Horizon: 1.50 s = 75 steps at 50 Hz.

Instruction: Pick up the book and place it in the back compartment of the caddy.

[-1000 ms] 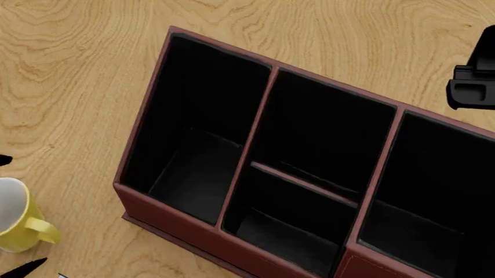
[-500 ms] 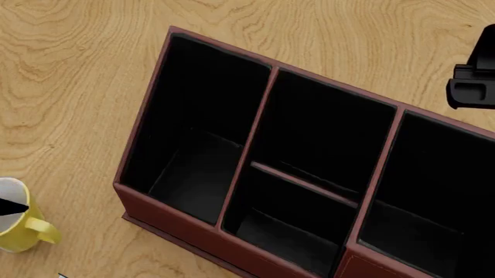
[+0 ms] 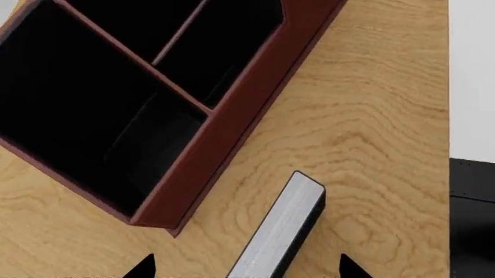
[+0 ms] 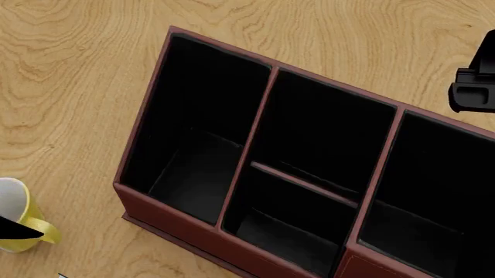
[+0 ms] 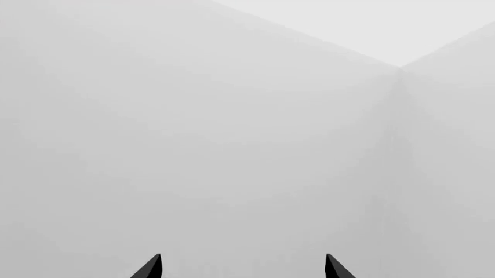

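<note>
I'm on the approach: my left tool hangs released, tips straddling the book standing on the desk beside the caddy. Next I descend and clench. Right tool idles, released.

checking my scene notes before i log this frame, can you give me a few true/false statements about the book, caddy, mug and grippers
1. The book is already inside the caddy. False: it stands on the wooden table, outside the caddy.
2. The left gripper is open, its tips either side of the book. True.
3. Every caddy cell in the head view is empty. True.
4. The mug sits in the back compartment. False: it is on the table beside the caddy.
5. The right gripper holds the book. False: it is open and empty.
</note>
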{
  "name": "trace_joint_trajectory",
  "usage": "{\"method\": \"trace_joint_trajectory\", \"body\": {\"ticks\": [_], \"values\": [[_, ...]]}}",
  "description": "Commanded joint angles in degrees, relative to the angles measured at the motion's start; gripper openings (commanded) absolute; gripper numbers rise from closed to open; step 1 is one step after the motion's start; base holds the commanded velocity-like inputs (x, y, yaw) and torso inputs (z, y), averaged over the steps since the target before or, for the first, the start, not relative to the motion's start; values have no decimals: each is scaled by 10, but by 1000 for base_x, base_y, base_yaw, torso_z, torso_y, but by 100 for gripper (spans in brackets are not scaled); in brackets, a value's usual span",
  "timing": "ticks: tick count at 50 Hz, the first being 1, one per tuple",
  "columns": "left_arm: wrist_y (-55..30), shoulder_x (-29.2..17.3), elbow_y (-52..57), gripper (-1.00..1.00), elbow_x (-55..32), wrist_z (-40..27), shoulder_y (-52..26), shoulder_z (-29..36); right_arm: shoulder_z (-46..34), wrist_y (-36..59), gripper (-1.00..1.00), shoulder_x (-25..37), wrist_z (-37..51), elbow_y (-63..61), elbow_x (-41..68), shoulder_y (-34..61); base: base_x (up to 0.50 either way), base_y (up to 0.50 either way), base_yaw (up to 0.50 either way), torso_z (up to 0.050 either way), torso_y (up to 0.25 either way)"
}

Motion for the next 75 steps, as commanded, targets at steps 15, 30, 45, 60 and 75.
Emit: {"method": "trace_joint_trajectory", "body": {"ticks": [15,30,45,60,75], "values": [[35,35,-41,100,109,33,-9,108,-2,-7,100,7,3,4,1,-3,0,0,0,0,0],[44,60,-66,100,146,48,-16,154,-11,-15,100,6,0,10,-11,-6,0,0,0,0,0],[80,63,-89,100,186,62,-8,197,-8,-23,100,8,-1,12,-14,-17,0,0,0,0,0],[106,81,-121,100,219,72,-8,230,-8,-27,100,11,0,13,-16,-22,0,0,0,0,0],[122,107,-152,100,247,83,-14,262,-5,-30,100,15,1,13,-14,-25,0,0,0,0,0]]}}
